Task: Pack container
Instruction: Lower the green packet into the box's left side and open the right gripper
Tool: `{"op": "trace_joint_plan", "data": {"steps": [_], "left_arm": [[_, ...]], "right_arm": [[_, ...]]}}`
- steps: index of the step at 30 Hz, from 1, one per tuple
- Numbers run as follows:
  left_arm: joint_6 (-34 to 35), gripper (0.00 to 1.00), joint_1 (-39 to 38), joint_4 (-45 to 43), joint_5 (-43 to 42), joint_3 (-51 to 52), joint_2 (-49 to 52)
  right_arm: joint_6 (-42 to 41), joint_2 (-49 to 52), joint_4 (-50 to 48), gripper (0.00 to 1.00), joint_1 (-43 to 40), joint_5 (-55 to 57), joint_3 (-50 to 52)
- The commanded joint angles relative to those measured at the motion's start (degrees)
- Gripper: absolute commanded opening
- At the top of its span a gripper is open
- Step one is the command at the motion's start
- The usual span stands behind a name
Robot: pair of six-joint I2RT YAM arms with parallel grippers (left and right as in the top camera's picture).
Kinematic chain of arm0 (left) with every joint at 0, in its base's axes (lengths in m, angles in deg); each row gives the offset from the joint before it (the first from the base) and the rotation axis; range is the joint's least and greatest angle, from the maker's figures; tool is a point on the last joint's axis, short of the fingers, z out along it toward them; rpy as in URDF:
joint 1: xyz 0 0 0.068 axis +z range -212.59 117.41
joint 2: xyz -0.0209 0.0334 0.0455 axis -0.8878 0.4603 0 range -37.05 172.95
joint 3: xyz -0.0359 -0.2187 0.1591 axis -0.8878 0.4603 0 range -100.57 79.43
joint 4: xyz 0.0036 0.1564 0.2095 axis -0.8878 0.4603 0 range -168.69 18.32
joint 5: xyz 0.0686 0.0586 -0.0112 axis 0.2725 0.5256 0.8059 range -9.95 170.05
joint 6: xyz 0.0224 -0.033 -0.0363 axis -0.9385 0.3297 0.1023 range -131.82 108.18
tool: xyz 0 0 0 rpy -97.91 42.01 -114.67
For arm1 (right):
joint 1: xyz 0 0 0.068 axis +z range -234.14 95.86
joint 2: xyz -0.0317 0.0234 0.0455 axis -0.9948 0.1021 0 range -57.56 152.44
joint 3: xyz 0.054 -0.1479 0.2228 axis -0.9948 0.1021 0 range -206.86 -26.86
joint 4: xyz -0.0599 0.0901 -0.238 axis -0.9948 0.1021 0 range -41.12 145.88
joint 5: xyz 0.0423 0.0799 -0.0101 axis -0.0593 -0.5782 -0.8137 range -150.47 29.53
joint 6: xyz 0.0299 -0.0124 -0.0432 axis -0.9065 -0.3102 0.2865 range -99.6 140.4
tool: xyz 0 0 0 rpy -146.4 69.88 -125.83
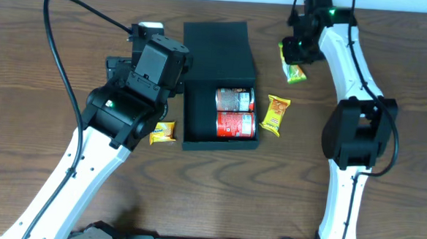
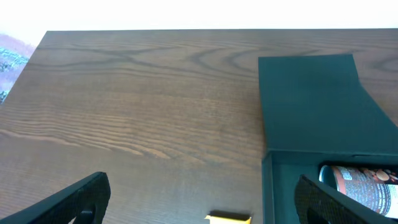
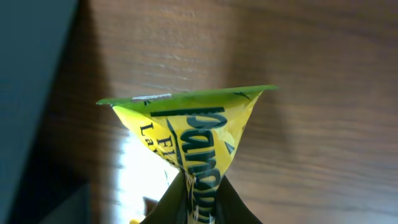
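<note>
The dark container [image 1: 219, 142] lies open mid-table, its flap lid [image 1: 217, 43] laid flat toward the far edge. A red can and a grey can lie inside it. My right gripper [image 1: 293, 59] is shut on a yellow-green snack packet [image 1: 294, 69], to the right of the lid; the right wrist view shows the packet [image 3: 189, 134] pinched between the fingers [image 3: 198, 202]. My left gripper [image 2: 202, 205] is open and empty left of the container [image 2: 273, 180], above a yellow packet [image 2: 229, 217]. One can [image 2: 367, 180] shows in that view.
An orange packet [image 1: 275, 112] lies on the table just right of the container. A yellow packet [image 1: 162, 132] lies at the container's left front corner, beside my left arm. The wood table's far edge [image 2: 186, 30] is near the lid.
</note>
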Motion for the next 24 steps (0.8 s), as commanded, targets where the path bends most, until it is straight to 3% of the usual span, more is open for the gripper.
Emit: {"op": "trace_joint_plan", "data": {"steps": [1, 12, 24], "left_arm": [[-0.22, 0.95, 0.13, 0.20, 0.39, -0.98, 0.07], [-0.76, 0.95, 0.13, -1.95, 6.12, -1.95, -4.76], [-2.78, 0.95, 0.13, -1.42, 6.51, -1.95, -5.99]], "right_arm": [[-1.57, 0.61, 2.73, 0.09, 1.03, -0.76, -4.20], [-2.19, -1.29, 7.96, 0.08, 5.42, -10.62, -7.96], [-8.57, -5.40, 12.02, 0.08, 16.68, -10.95, -7.96]]}}
